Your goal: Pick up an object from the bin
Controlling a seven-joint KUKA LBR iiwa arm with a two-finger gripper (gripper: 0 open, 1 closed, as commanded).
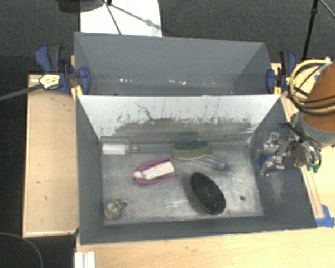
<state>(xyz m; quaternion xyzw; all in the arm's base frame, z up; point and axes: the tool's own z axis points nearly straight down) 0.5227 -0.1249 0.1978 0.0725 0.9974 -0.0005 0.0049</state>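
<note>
"Black oval brush [206, 193], dark and matte, lies flat on the floor of the grey bin [173, 110], right of centre and toward the near wall. Of the loose things in there, it is the second nearest my gripper [273, 156]."

"Where is the gripper, and is it open?"

"It hangs over the sloping right wall, apart from the brush. Whether it is spread or pressed together I cannot tell."

"How would the brush handle?"

"My guess is light and stiff, with a hard body and a textured or bristled face upward. I would take it across the narrow width of the oval, by its rim. A pink-and-white object [154, 171] lies to its left and a green-topped brush [191, 148] behind it. Both are clear of it."
</note>
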